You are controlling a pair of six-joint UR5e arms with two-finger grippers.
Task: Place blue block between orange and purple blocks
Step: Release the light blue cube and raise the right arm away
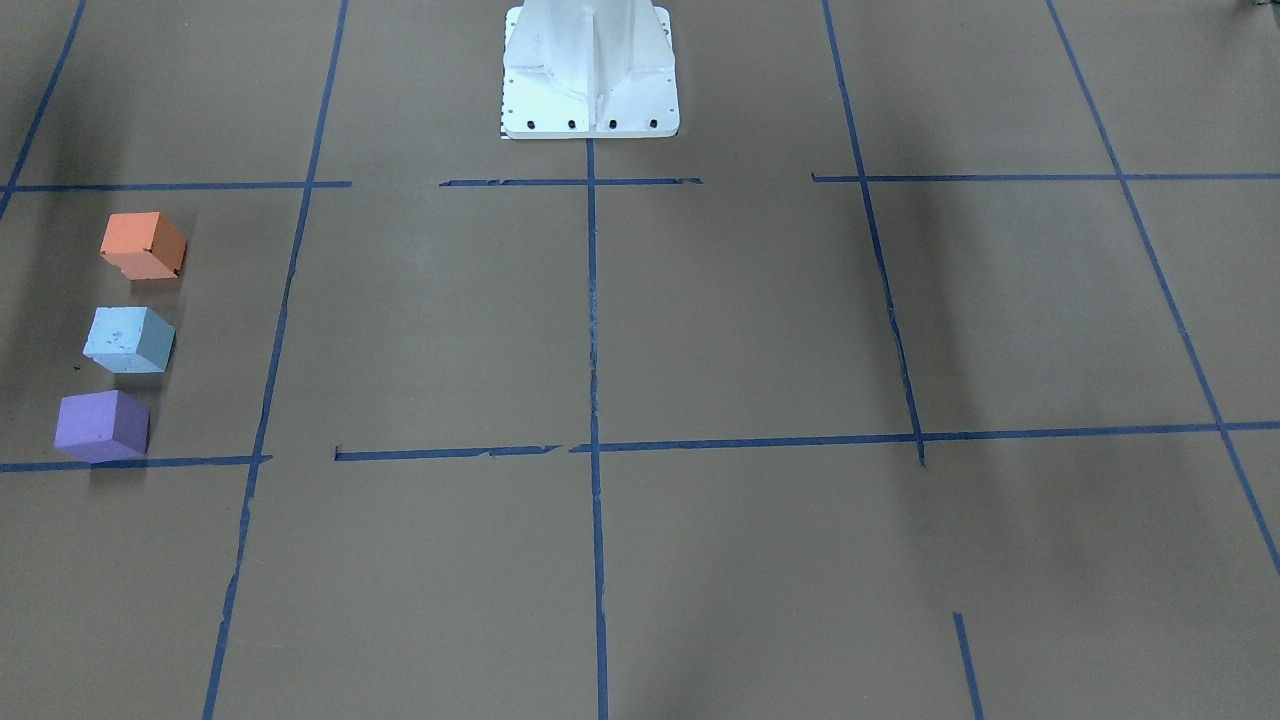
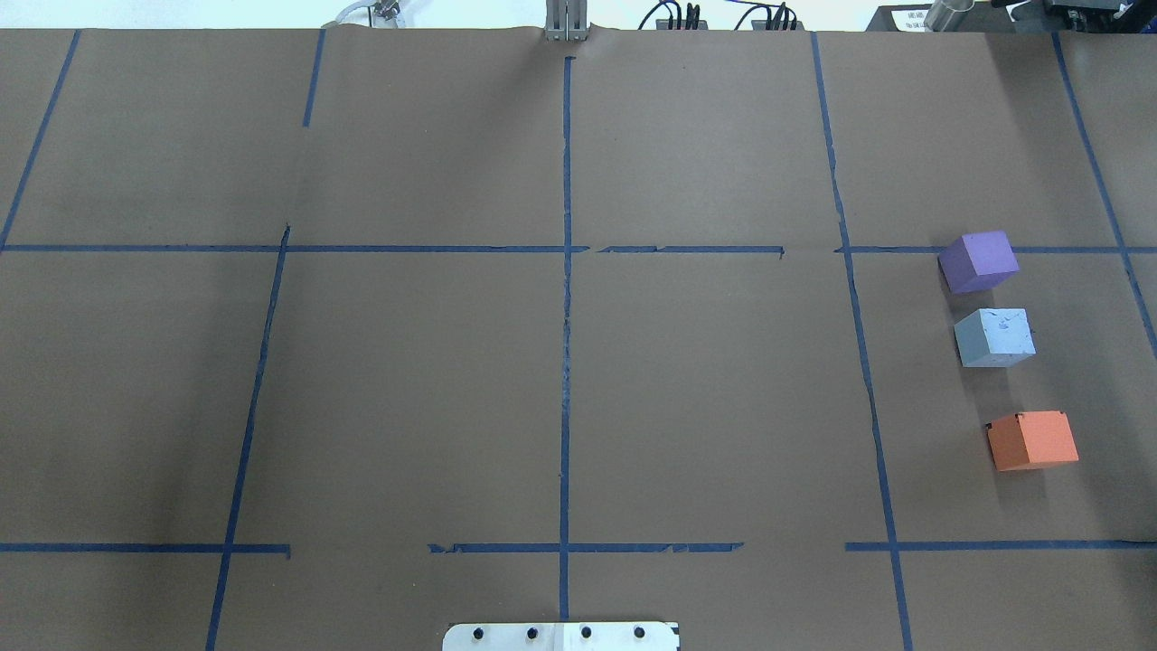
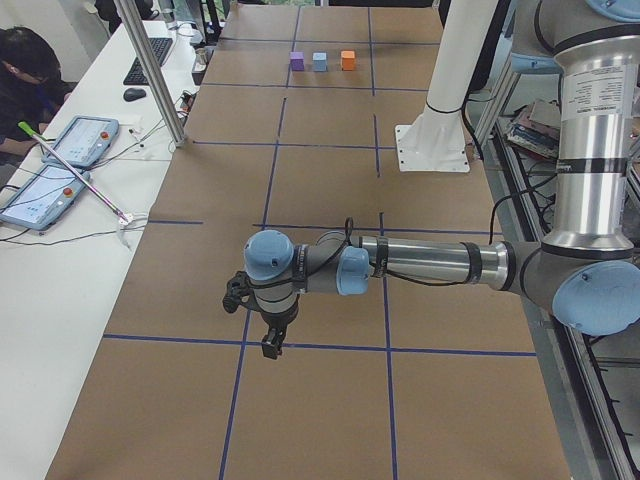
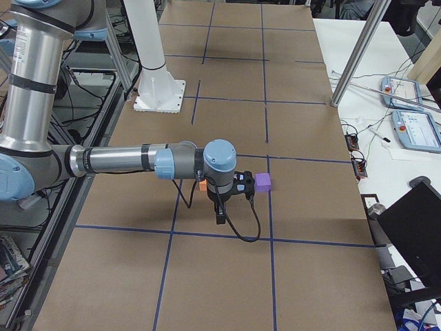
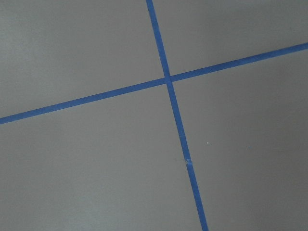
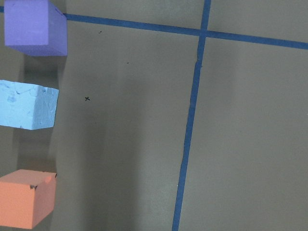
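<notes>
The blue block (image 1: 128, 339) sits on the brown table between the orange block (image 1: 143, 245) and the purple block (image 1: 102, 425), all three in a short row with small gaps. The overhead view shows the same row at the right: purple (image 2: 978, 260), blue (image 2: 994, 336), orange (image 2: 1032, 439). The right wrist view shows them along its left edge, blue (image 6: 26, 105) in the middle. My right gripper (image 4: 220, 219) hangs above the table beside the row. My left gripper (image 3: 270, 348) hangs over a tape crossing far from the blocks. I cannot tell whether either gripper is open or shut.
Blue tape lines (image 2: 566, 362) divide the brown table into a grid. The white robot pedestal (image 1: 590, 90) stands at the table's robot side. A side table with tablets (image 3: 70, 150), a metal pole (image 3: 150, 70) and a seated person (image 3: 20, 70) lies beyond the far edge.
</notes>
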